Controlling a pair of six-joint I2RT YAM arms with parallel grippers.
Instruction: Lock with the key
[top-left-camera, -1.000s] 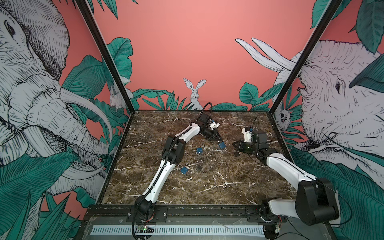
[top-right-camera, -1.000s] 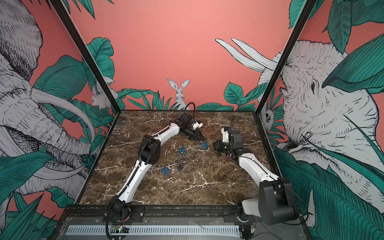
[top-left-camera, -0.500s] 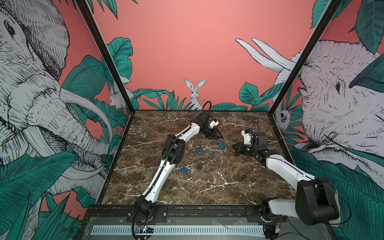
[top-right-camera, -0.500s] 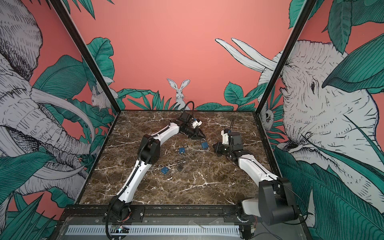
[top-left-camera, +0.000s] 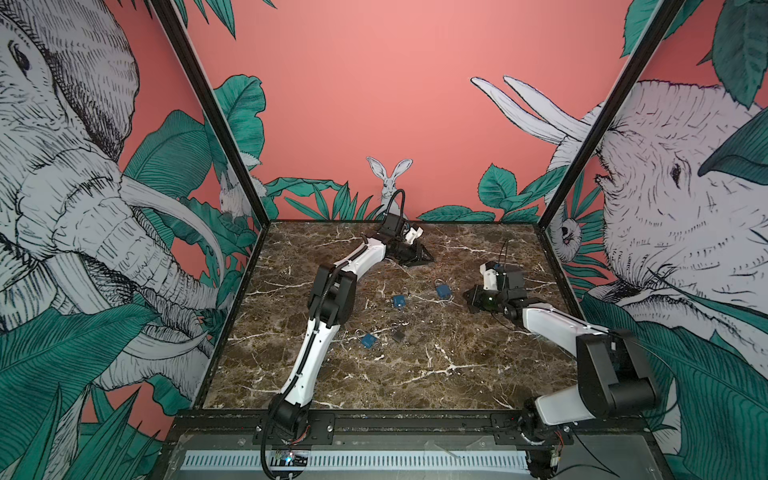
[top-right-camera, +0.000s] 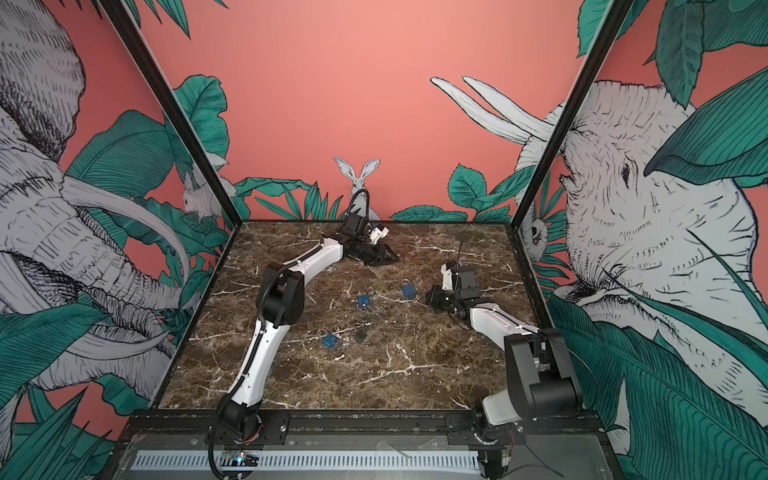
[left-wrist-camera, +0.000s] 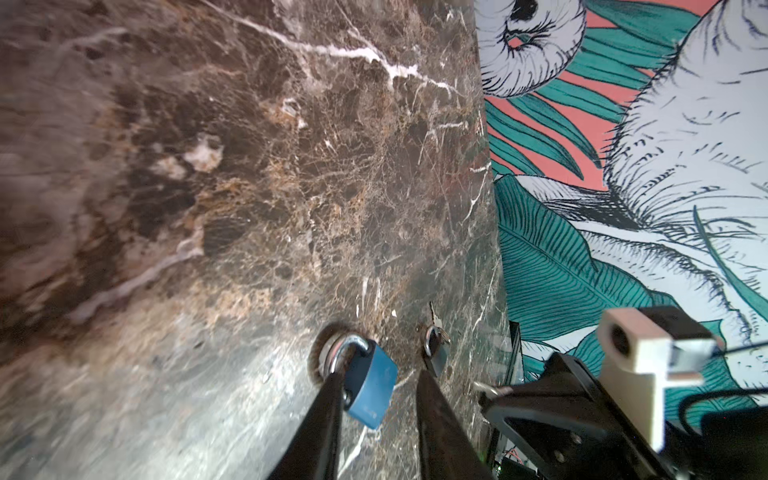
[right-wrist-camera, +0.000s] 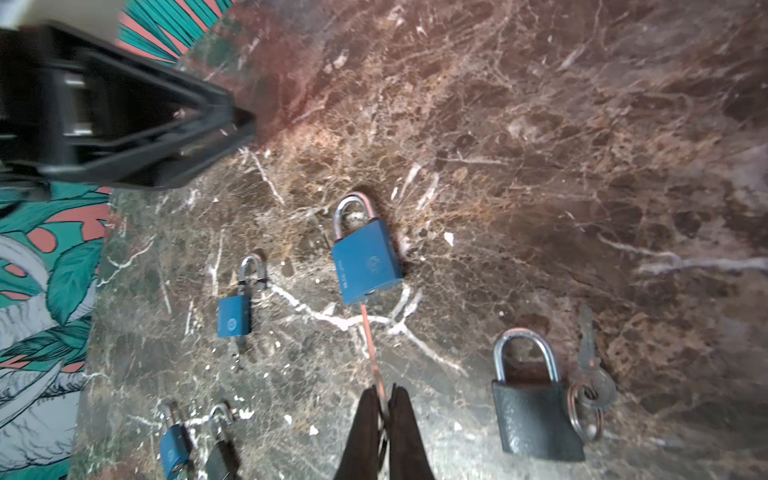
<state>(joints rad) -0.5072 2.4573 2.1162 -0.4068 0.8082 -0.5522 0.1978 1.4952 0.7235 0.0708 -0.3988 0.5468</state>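
Both top views high, front, looking down; wrist views close, share blue padlock (right-wrist-camera: 365, 266).

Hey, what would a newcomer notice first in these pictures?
Huge elephants painted on the side walls, and a rabbit on the back wall. Then the blue padlocks scattered mid-table on dark marble, between two white arms.

Soft, even light falls from overhead, and both top views are sharp. In the left wrist view the marble table (left-wrist-camera: 199, 415) carries pale glare toward 7 o'clock and smears into blur at 9. In the right wrist view the blue padlock (right-wrist-camera: 368, 262) is crisp with a small shadow, the key (right-wrist-camera: 370, 345) glints pink, and the corners blur.
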